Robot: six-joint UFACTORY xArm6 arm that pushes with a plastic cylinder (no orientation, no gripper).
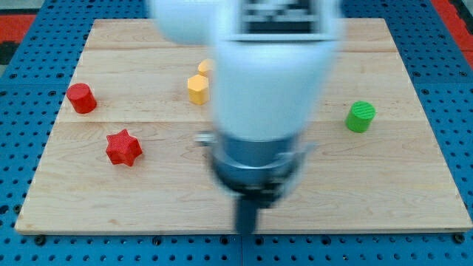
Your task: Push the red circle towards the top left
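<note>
Nearest, the rod's tip [247,230] sits blurred at the bottom edge of the wooden board [384,199], touching no block; it has no jaws to open or close. Farther in lie the red star [123,148] at the view's left and the green cylinder [361,117] at the right. Beyond, the red circle [81,98] stands near the left edge, well apart from the tip. The yellow hexagon [197,89] lies toward the top, a second yellow block [205,66] half hidden behind the arm. Blue pegboard [22,148] surrounds the board.

Red circle [81,98]; red star [123,148]; yellow hexagon [197,89]; green cylinder [361,117]; pale wooden board [384,192]; blue pegboard [22,89] around the board.
</note>
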